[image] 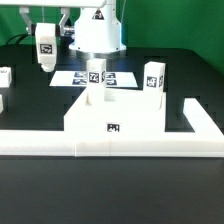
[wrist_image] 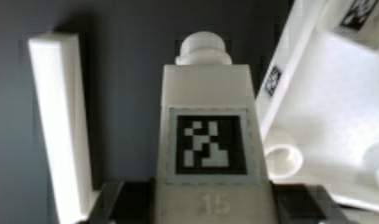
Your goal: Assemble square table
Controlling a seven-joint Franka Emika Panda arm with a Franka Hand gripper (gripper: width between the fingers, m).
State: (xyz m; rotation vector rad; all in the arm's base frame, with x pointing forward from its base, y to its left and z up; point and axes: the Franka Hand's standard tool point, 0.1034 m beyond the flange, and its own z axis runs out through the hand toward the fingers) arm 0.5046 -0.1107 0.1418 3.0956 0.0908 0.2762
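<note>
The square table's white panel [image: 115, 112] lies flat against the rail, with a small tag on its front edge. My gripper [image: 46, 30] is shut on a white tagged leg [image: 96, 90] and holds it upright over the black table, just beyond the panel's far corner, towards the exterior view's left. In the wrist view the leg [wrist_image: 211, 120] sits between my dark fingers [wrist_image: 133, 200], its rounded screw tip pointing away from the camera, with my gripper [wrist_image: 207, 198] at its near end. The panel [wrist_image: 328, 110] with a round hole [wrist_image: 284, 155] lies just beside the leg.
Other legs stand upright: one in the panel's right corner, one in its back left corner, one on the black table at the left edge [image: 5, 78]. The L-shaped rail [image: 190, 145] runs along the front and right. The marker board [image: 120, 78] lies behind the panel.
</note>
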